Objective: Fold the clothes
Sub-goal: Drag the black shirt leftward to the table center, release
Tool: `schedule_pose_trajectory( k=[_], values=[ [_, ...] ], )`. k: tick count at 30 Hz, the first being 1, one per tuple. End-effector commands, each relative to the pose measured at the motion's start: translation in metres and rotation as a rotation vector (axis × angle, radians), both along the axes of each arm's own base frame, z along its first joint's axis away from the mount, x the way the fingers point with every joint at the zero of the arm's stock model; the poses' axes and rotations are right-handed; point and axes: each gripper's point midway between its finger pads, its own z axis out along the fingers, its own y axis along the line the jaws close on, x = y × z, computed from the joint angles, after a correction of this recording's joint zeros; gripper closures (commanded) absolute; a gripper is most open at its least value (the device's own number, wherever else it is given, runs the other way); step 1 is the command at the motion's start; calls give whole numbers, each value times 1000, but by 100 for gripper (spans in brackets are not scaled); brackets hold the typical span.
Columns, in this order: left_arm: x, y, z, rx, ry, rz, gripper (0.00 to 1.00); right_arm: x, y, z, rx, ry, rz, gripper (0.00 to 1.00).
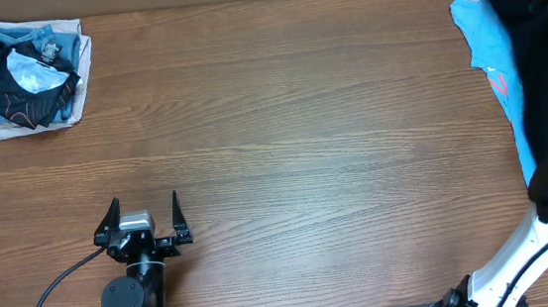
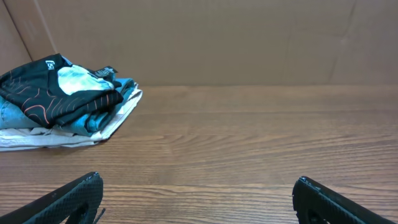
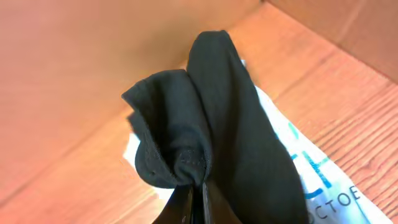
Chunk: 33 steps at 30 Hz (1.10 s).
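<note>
My R claw [image 3: 200,198]: jaws pinched right together, w/ a bunched fold of the black tee [image 3: 211,118] caught btwn the tips. The fabric stands up from the pinch in two rumpled lobes. A stitched hem shows just above the tips, and the rest drapes back over my fingers. Directly beneath it, on the claw's right, lies the light blue printed tee [image 3: 323,180] w/ some lettering peeking out. The black one lies over it, touching. Past both is bare wood of the table [image 3: 373,99].

Seen from overhead, the black tee runs as a long dark band from that claw back toward my R arm [image 1: 521,251], covering most of the blue one. Only the blue tee's edge on the side toward my other claw shows.

My L claw [image 1: 144,205]: jaws spread as wide as they go, nothing btwn them, well apart from the black tee. It's over the wood, can't tell if it's touching. Ahead and off to its left, well away, is a small pile [image 2: 62,112]: a smaller black garment [image 2: 43,90] w/ thin orange lines sits on top of blue and white cloth.
</note>
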Motion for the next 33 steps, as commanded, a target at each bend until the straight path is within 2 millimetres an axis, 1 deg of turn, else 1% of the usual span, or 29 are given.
schedule_pose_trajectory(
  k=[1, 2, 6, 9, 11, 12, 13, 14, 15, 19, 21, 22, 24, 25, 26, 28, 30, 31, 33],
  values=[
    [0, 4, 1, 20, -7, 15, 0, 5, 42, 69, -35, -120, 72, 96],
    [0, 4, 1, 20, -7, 15, 0, 6, 51, 74, -36, -126, 87, 96],
    [0, 4, 1, 20, -7, 15, 0, 9, 98, 100, -42, -162, 168, 96],
    [0, 4, 1, 20, -7, 15, 0, 13, 146, 109, 2, -184, 291, 96],
    [0, 4, 1, 20, -7, 15, 0, 16, 189, 107, 59, -182, 407, 96],
    [0, 4, 1, 20, -7, 15, 0, 16, 203, 106, 78, -178, 442, 96],
    [0, 4, 1, 20, -7, 15, 0, 17, 223, 102, 106, -168, 489, 96],
    [0, 4, 1, 20, -7, 15, 0, 16, 248, 97, 144, -151, 527, 96],
    [0, 4, 1, 20, -7, 15, 0, 16, 264, 94, 162, -141, 551, 96],
    [0, 4, 1, 20, -7, 15, 0, 11, 341, 78, 235, -94, 648, 96],
    [0, 4, 1, 20, -7, 15, 0, 4, 388, 67, 258, -63, 723, 96],
    [0, 4, 1, 20, -7, 15, 0, -3, 422, 57, 276, -36, 773, 96],
    [0, 4, 1, 20, -7, 15, 0, -11, 463, 43, 297, -4, 833, 96],
    [0, 4, 1, 20, -7, 15, 0, -16, 488, 34, 306, 15, 871, 96],
    [0, 4, 1, 20, -7, 15, 0, -21, 507, 27, 314, 31, 898, 96],
    [0, 4, 1, 20, -7, 15, 0, -35, 551, 6, 330, 73, 963, 96],
    [0, 4, 1, 20, -7, 15, 0, -48, 583, -8, 330, 101, 1018, 94],
    [0, 4, 1, 20, -7, 15, 0, -56, 596, -14, 328, 115, 1043, 90],
    [0, 4, 1, 20, -7, 15, 0, -67, 612, -20, 309, 131, 1064, 89]
  ],
)
